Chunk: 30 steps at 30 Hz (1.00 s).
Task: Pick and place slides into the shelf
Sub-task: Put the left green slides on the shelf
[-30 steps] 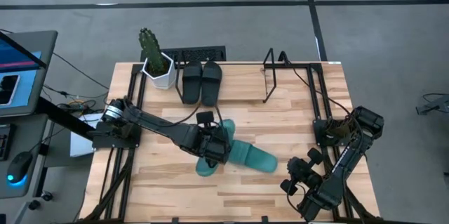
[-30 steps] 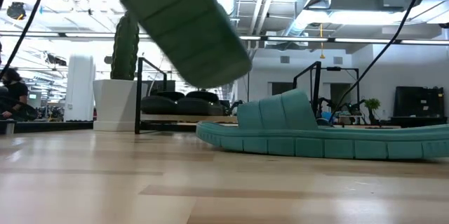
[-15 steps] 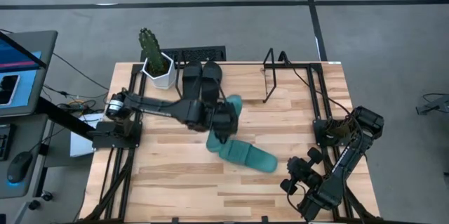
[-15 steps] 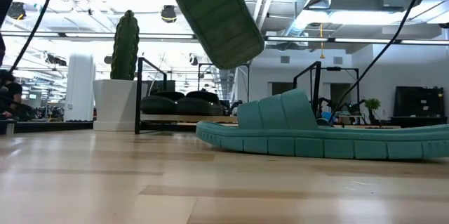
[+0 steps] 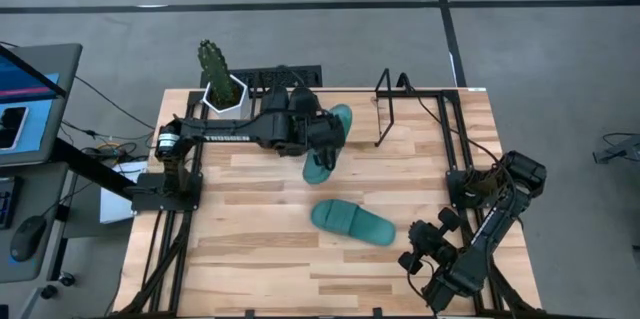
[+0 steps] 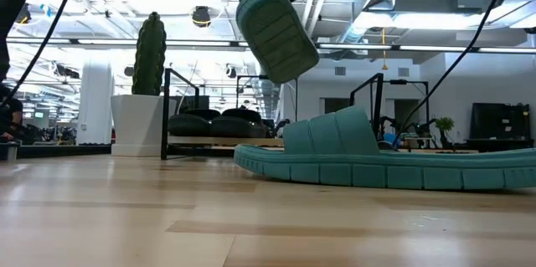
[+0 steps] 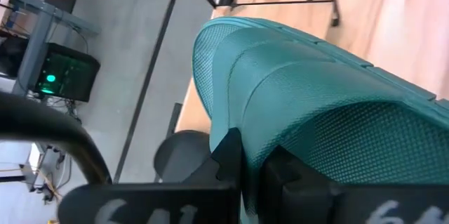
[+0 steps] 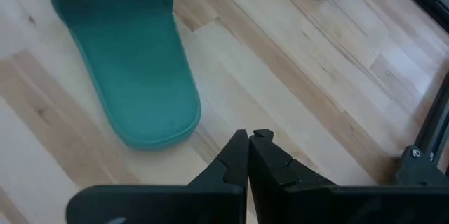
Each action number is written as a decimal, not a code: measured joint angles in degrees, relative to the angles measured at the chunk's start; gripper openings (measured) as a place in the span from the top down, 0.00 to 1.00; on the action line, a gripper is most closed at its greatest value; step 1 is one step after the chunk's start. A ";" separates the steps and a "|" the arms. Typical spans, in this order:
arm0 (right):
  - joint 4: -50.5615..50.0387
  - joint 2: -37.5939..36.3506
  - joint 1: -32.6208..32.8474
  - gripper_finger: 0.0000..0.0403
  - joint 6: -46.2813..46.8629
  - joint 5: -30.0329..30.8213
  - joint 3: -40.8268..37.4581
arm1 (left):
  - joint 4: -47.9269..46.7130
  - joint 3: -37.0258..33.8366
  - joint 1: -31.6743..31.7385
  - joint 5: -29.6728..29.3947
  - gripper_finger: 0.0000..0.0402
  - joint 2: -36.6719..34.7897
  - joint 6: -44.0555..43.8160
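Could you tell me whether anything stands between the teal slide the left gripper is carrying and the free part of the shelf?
Nothing visible does: the lifted teal green slide hangs beside the two black slides on the black rod shelf.

Two black slides (image 5: 287,99) sit in the far shelf (image 5: 385,109); one teal slide (image 5: 325,144) is airborne, the other (image 5: 352,223) lies flat mid-table.

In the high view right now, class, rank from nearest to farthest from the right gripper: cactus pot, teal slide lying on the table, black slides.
From the right gripper:
1. Teal slide on the table, centre.
2. Black slides, on the shelf at the far edge.
3. Cactus pot, far left corner.
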 joint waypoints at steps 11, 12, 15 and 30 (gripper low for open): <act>1.33 0.00 -7.01 1.00 0.01 -0.20 0.00 | 2.23 0.00 5.64 1.69 1.00 -0.02 9.08; 1.62 0.00 -7.86 1.00 0.01 -0.20 0.00 | 2.71 0.00 6.10 1.82 1.00 -0.02 10.04; 2.48 0.00 -10.37 1.00 0.01 -0.20 0.00 | 4.65 0.00 7.42 4.45 1.00 -0.04 12.58; 5.83 0.00 -18.21 1.00 -0.04 -0.83 0.02 | 11.47 0.09 12.97 7.88 1.00 0.98 14.54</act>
